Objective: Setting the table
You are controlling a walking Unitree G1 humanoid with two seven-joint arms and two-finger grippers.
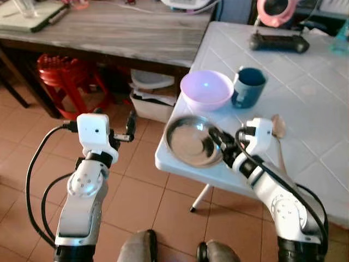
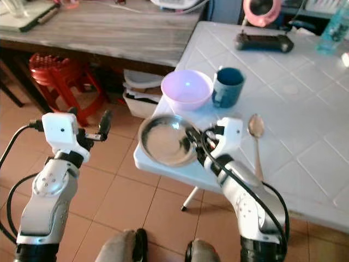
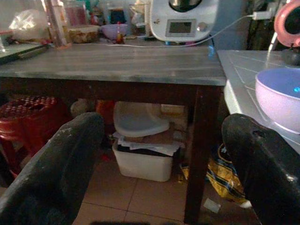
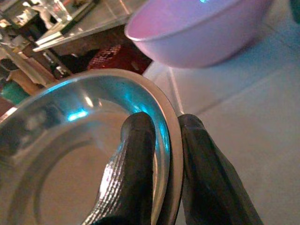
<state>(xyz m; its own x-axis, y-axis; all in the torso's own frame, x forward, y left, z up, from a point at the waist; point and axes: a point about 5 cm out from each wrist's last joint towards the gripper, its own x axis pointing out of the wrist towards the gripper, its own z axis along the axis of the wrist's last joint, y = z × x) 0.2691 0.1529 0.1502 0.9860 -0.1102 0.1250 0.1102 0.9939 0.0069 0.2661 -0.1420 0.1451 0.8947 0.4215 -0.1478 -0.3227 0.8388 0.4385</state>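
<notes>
Left eye view. The right end effector (image 1: 216,137) clamps the near rim of a steel plate (image 1: 188,141), one finger inside the rim and one outside. The plate is held above the corner of the white tiled bench (image 1: 305,98), partly over its edge. Just behind the plate stands a pink bowl (image 1: 206,89); a dark blue mug (image 1: 248,86) stands beside the bowl. A spoon (image 1: 278,131) lies right of the plate, with the right wrist between them. A black controller (image 1: 279,42) lies farther back. The left end effector (image 1: 130,125) hovers over the tiled floor (image 1: 131,180), well apart from the white bench, fingers released. Ahead of it stand a wooden bench (image 1: 120,33), a red stool (image 1: 64,73) and a white bin (image 1: 155,103).

Right eye view. The same layout; the spoon lies clear of the right arm.

Left wrist view. The spread fingers (image 3: 56,168) frame the wooden bench's leg (image 3: 199,150), the bin and the stool; the bowl sits at the white bench's edge. A white appliance (image 3: 183,18) stands on the wooden bench.

Right wrist view. Both fingers (image 4: 129,173) pinch the plate's rim; the bowl stands just beyond.
</notes>
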